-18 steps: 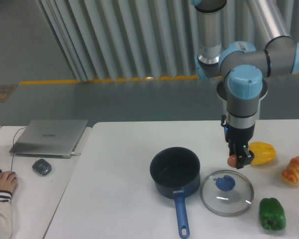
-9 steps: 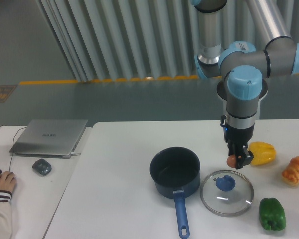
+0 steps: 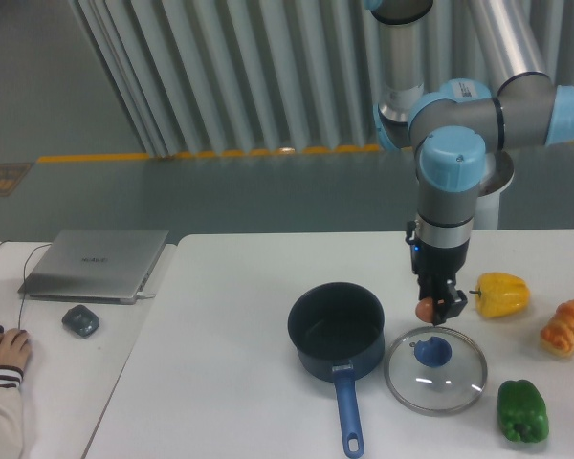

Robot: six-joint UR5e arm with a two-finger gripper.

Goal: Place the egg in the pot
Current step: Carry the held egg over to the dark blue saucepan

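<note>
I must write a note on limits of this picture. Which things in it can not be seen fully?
- Small orange-brown egg: partly covered by the tool closed on it.
- Round dark navy saucepan: part of its floor hidden by its near wall.
- Orange-brown bread piece: cut off by the right edge.
- Person's hand: cut off by the left edge.

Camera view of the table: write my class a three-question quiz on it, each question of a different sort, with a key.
1. True or false: the egg lies inside the pot.
2. What holds the egg? A) the gripper B) the glass lid C) the table
3. What colour is the pepper nearest the lid?

Key: 1 false, it hangs above the table at the lid's back edge; 2 A; 3 green.
</note>
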